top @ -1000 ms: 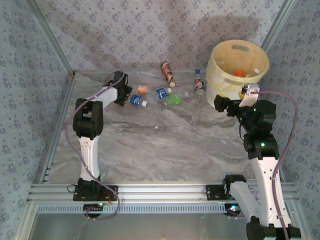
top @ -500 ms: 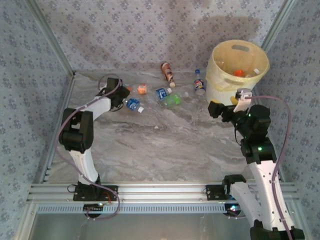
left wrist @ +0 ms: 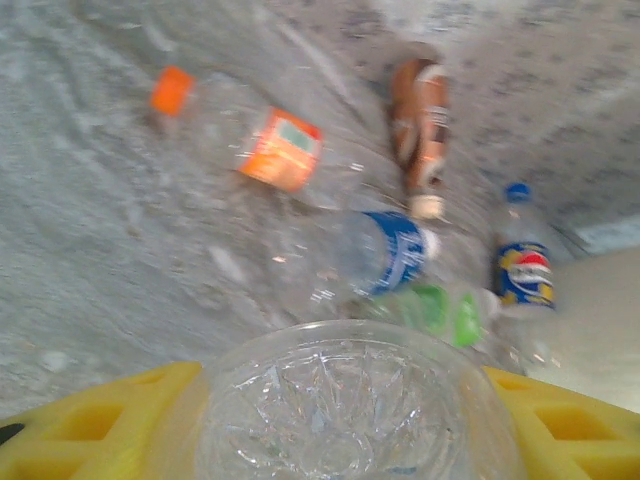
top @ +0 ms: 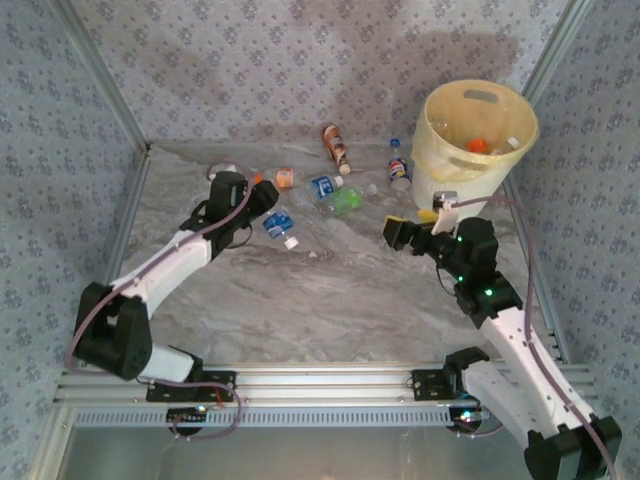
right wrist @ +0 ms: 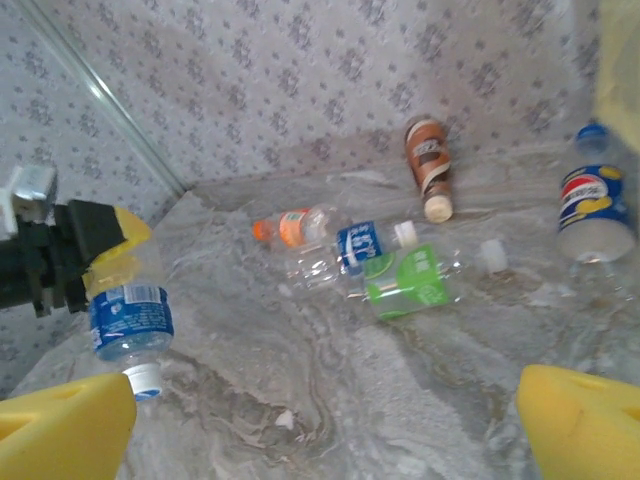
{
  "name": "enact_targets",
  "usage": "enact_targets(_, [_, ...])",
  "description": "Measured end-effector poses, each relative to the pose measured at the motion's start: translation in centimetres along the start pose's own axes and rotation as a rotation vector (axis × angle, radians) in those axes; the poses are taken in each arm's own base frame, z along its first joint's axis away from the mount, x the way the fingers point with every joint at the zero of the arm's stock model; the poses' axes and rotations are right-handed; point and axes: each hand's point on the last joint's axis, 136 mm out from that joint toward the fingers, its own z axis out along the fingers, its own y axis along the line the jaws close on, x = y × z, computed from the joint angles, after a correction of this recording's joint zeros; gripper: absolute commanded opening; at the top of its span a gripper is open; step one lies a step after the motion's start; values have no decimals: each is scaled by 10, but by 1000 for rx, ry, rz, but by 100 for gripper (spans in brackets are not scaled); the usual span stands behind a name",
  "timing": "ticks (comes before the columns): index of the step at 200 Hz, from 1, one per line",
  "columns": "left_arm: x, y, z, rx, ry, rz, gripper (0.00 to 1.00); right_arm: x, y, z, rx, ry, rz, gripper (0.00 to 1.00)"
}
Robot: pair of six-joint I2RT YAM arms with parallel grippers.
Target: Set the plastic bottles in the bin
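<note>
Over the marble table (top: 330, 290), left pincer (top: 268, 211) clamps a blue-labelled bottle (top: 279, 225); right pincer (top: 400, 233) gapes.

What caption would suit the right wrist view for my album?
Seen past the open right gripper, the left gripper holds a blue-label bottle; five more bottles sit on the table.

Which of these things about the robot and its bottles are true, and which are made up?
1. The left gripper holds a blue-label bottle. True.
2. The right gripper holds a bottle too. False: it is open and empty.
3. The bin has tipped over. False: it stands upright.
4. The green-label bottle lies on the table. True.
</note>
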Motion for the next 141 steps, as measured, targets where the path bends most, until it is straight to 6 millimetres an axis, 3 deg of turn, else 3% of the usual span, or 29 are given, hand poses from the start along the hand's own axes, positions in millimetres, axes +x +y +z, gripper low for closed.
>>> enact_targets(25, [10,-31,-29,98,-8,51,61,15,14,21,-50,56,1,100])
enact_targets(43, [15,-47,-39,157,0,74,61,26,29,34,-97,100,-8,100])
enact_targets(141, [45,-118,-42,434,136,155,61,53,121,94,-424,251,4,100])
